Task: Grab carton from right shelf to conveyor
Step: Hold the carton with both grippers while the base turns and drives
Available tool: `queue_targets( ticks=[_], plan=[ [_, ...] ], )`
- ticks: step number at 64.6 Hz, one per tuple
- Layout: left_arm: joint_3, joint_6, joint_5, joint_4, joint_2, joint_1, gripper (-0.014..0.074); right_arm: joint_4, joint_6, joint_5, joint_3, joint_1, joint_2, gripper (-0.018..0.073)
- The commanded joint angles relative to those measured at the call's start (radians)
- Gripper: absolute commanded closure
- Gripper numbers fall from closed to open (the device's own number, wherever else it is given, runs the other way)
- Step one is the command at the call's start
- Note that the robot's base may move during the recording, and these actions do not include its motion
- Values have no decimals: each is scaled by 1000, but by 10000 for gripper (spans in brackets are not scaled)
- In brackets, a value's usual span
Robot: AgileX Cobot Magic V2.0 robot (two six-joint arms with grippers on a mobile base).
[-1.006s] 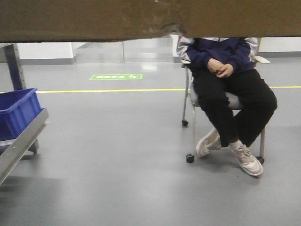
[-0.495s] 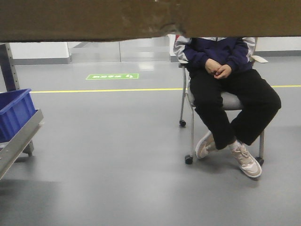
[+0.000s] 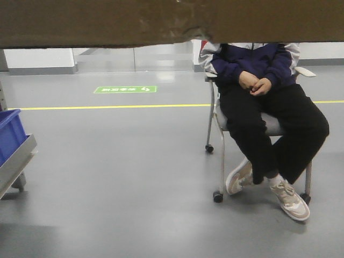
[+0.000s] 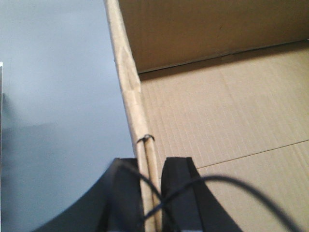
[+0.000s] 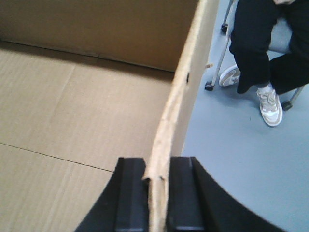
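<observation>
1. Carton point(image 3: 107, 21): its brown side fills the top strip of the front view. It is lifted clear of the floor, off the right shelf and not yet on the conveyor, which no view shows.
2. Left gripper point(image 4: 152, 193): closed on the carton's left wall, with one finger outside and one inside the open box.
3. Right gripper point(image 5: 157, 193): clamped in the same way on the opposite wall, whose top edge is frayed.
4. Change: below the carton's left end, the right shelf point(image 3: 16, 161) and its blue bin point(image 3: 9, 134) have slid nearly out of the front view within the last second. The green floor marking point(image 3: 124, 89) has drifted left. By this shift, the base is swinging away from the shelf, so pickup is done and the carry is under way.
5. Below the carton's right end: a seated person point(image 3: 269, 107) on a wheeled chair point(image 3: 222, 156), now larger in frame. This is the main obstacle.
6. Below the carton's middle: bare grey floor crossed by a yellow floor line point(image 3: 107, 107).
7. The carton hides everything above its lower edge, so the heading toward the conveyor cannot be judged.
</observation>
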Motion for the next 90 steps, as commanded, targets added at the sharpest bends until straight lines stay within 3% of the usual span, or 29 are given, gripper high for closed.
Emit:
queue_targets(
  ticks=[1,29,90],
  plan=[
    [-2,8,-45,-62,-5,-16,605,41,-14,-88,-6,7,-10,629],
    [-2,8,-47,-21,1,-16,605,41,-14,-88,-6,7,-10,629],
    [-2,8,-47,-15,3,-16,605,41,-14,-88,-6,7,-10,629]
  ],
)
